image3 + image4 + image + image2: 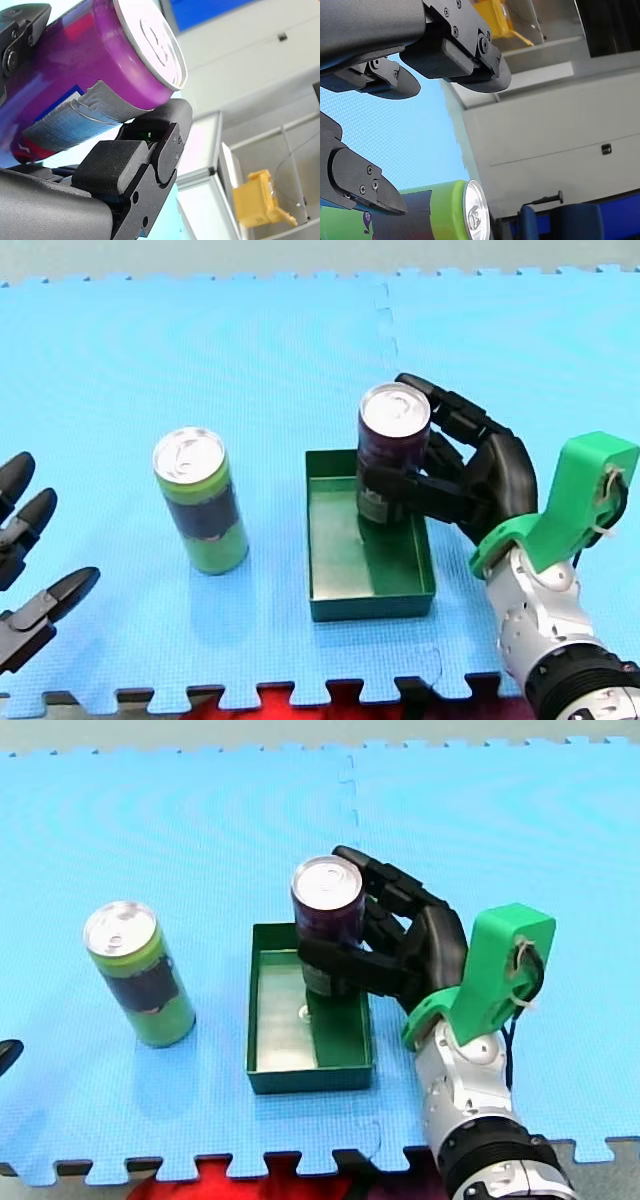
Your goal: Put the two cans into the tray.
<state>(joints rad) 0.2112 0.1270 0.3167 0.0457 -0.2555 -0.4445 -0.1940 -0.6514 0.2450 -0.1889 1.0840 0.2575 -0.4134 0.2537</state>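
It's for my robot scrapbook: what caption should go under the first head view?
Right hand holds the purple can upright at the green tray; green can stands between it and the left hand.

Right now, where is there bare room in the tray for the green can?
The tray's near half is bare. Its far end is crowded: the right hand grips the purple can there. Bare mat separates green can and tray; left hand is at the left edge.

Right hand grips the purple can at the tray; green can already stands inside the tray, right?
No. First head view: the green metal can stands on the blue foam mat, left of the green rectangular tray. The right hand grips the purple metal can at the tray.
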